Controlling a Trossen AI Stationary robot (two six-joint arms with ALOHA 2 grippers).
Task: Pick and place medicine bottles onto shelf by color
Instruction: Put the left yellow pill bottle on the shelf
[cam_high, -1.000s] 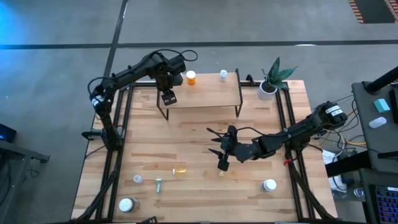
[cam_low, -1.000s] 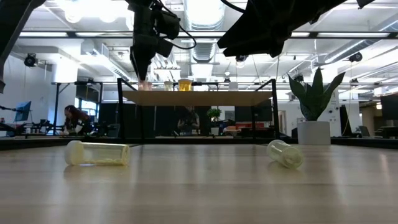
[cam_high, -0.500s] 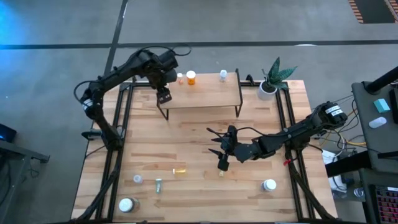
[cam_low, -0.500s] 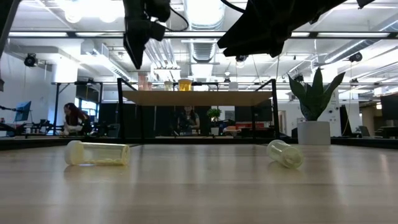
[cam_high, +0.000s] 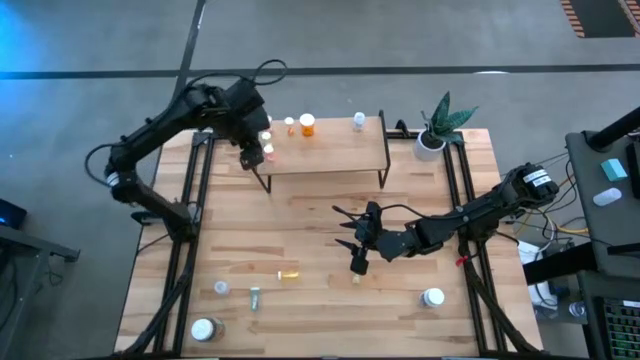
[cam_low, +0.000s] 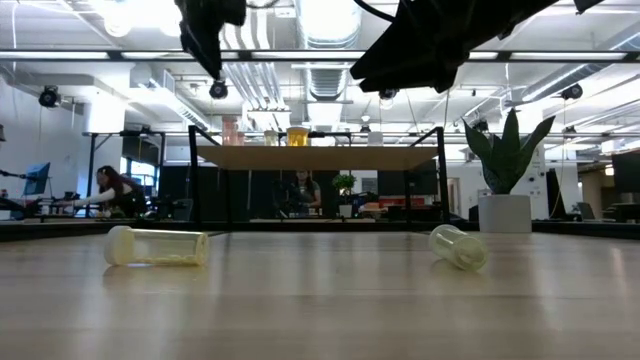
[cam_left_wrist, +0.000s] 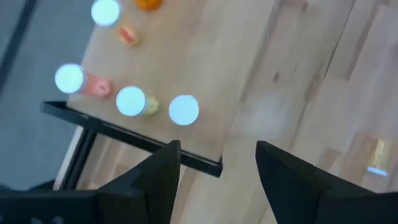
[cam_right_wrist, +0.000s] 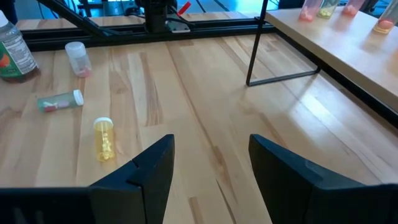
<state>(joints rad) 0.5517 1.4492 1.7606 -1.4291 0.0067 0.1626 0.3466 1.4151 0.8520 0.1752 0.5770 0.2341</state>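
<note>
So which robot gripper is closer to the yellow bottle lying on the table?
The right gripper. It sits well above the table, to the right of the yellow bottle, while the left gripper is far off by the shelf.

Bright overhead light, blurred wrist view.

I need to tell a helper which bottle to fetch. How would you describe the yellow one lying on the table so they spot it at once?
Start at the wooden table and look at its near half, away from the raised shelf. Left of the middle lies the yellow bottle, on its side. Unlike the nearby green vial and the clear vial, it is see-through yellow, with pills visible inside.
</note>
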